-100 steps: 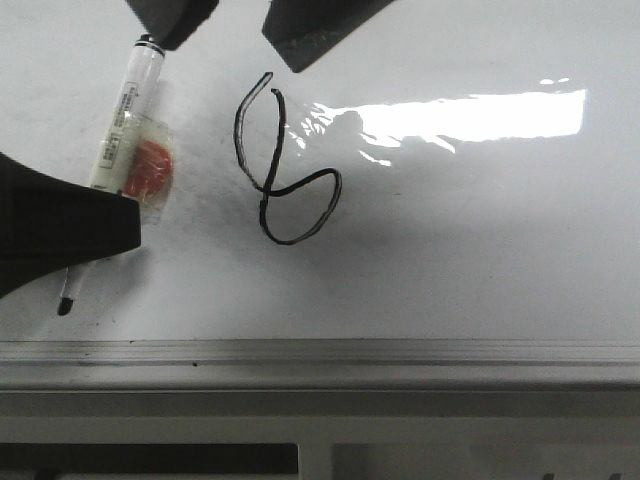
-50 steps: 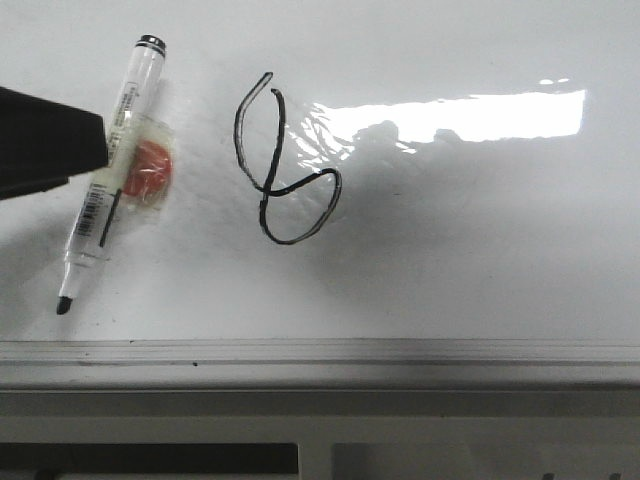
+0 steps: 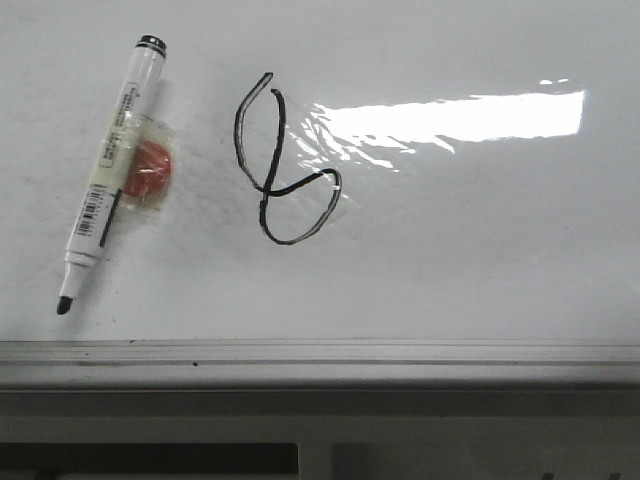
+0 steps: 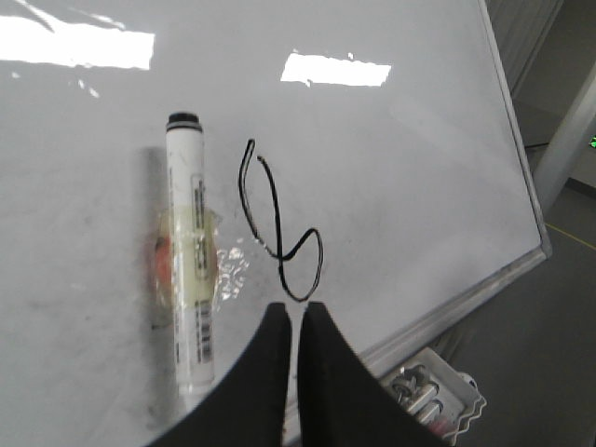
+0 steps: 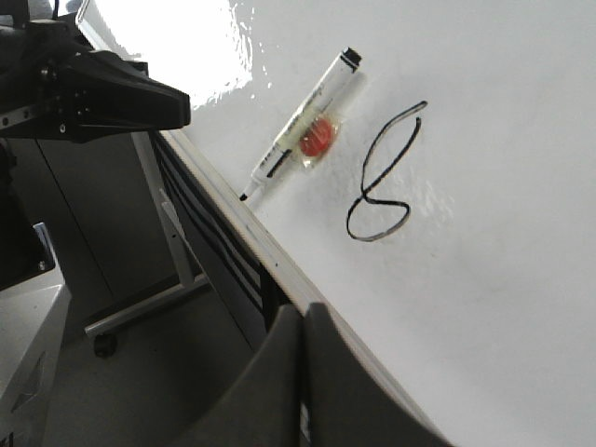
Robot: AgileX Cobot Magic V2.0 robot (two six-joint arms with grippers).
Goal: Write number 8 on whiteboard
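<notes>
The number 8 (image 3: pixel 283 165) is a thin black looping line on the whiteboard (image 3: pixel 470 260); it also shows in the left wrist view (image 4: pixel 279 228) and the right wrist view (image 5: pixel 382 182). A white marker (image 3: pixel 108 170) with a red, tape-wrapped lump lies uncapped on the board left of the 8, held by nothing. My left gripper (image 4: pixel 296 309) is shut and empty, raised off the board's front left, on the marker's side. My right gripper (image 5: pixel 304 312) is shut and empty over the board's front frame. Neither gripper shows in the front view.
The board's grey metal frame (image 3: pixel 320 355) runs along the front edge. A bright glare patch (image 3: pixel 450 115) lies right of the 8. A tray of small parts (image 4: pixel 433 396) sits below the board's edge. The other arm (image 5: pixel 84 88) shows dark at the right wrist view's side.
The dark arm parts that covered the marker and the upper left of the front view have drawn out of sight. The marker now lies free on the board. The 8 is unchanged.
</notes>
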